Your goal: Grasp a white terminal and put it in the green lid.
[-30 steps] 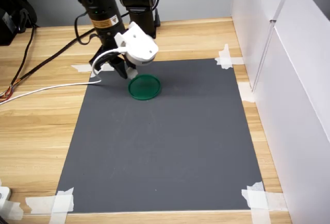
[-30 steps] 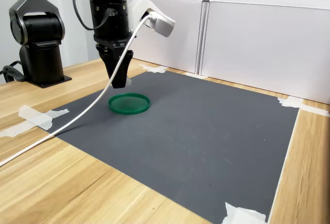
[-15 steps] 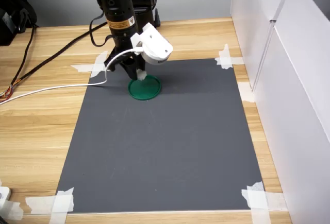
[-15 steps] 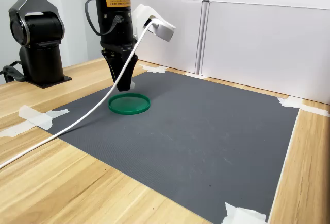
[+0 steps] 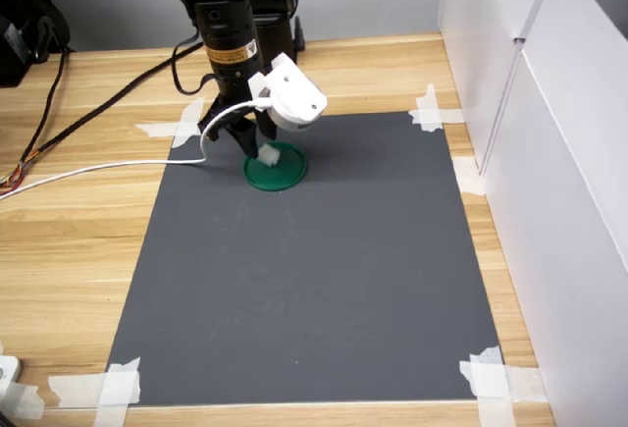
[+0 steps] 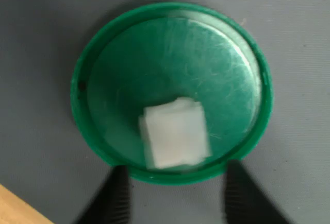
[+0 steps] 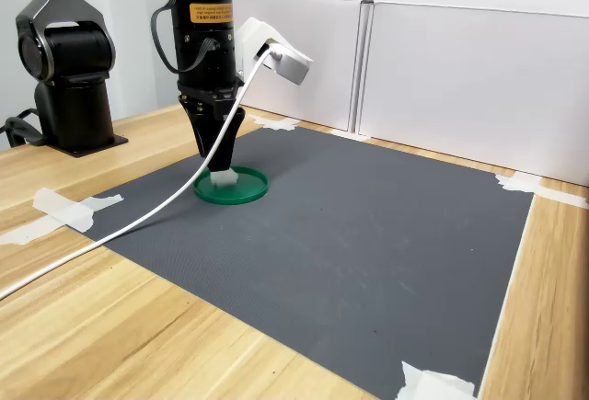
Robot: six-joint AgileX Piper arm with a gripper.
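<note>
Standing over the green lid (image 5: pixel 276 169), the black arm (image 5: pixel 221 15) points straight down at the gray mat (image 5: pixel 314 280), and the gripper (image 5: pixel 251 142) hangs just above the lid's near-arm edge with its 2 dark fingers (image 6: pixel 117 195) apart. From the wrist view the spread is plain: each finger shows at one side of the lid's rim, with the white terminal (image 6: pixel 176 133) lying between and beyond them, free of both.

The white terminal sits inside the green lid (image 6: pixel 170 90), on its flat floor, off-centre and close to the rim on the side nearest the fingers. It looks a little blurred in the wrist view, so its finer shape is hard to read. In the second exterior view the small white block (image 7: pixel 222 179) shows directly under the gripper (image 7: pixel 217 152), on the lid (image 7: pixel 241 190).

The lid lies flat on the mat near its far corner on the first exterior view's left. A white camera housing (image 5: pixel 289 100) juts from the wrist, and a white cable (image 7: pixel 138 221) runs from it down across the mat and onto the wooden table (image 5: pixel 69 240). White tape strips (image 5: pixel 118 386) hold the mat's corners. White panels (image 7: pixel 460 60) wall off the table's edge.
</note>
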